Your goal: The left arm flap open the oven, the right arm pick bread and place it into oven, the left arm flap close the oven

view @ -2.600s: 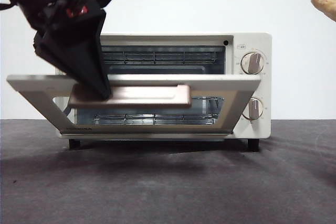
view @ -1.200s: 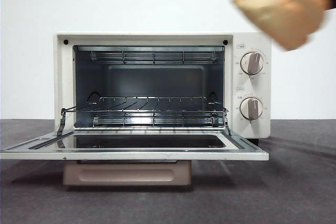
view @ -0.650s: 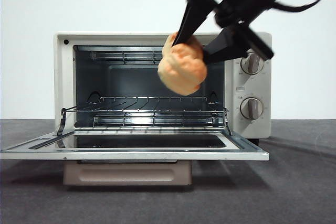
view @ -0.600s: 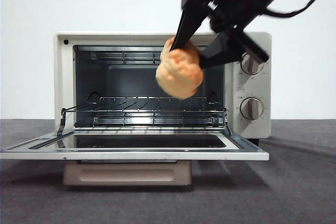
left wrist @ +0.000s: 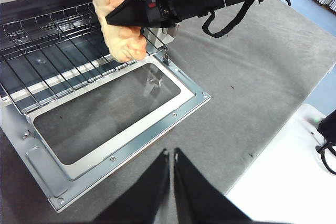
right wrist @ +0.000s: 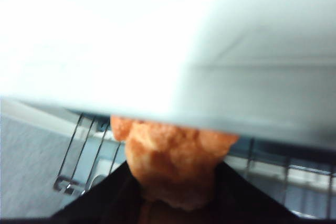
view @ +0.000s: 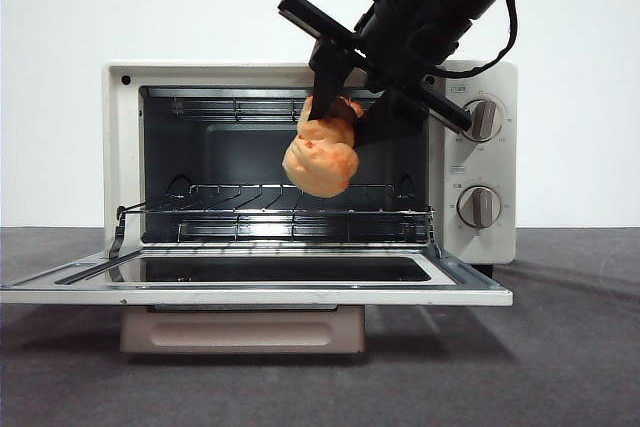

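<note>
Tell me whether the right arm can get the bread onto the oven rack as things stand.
Probably yes. The oven door lies fully open, the right gripper holds the bread at the opening above the rack, and nothing blocks it.

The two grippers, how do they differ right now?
The right gripper is shut on the bread at the oven mouth; the left gripper is shut and holds nothing. The right is over the rack, the left raised clear of the open door. Both have black jaws.
</note>
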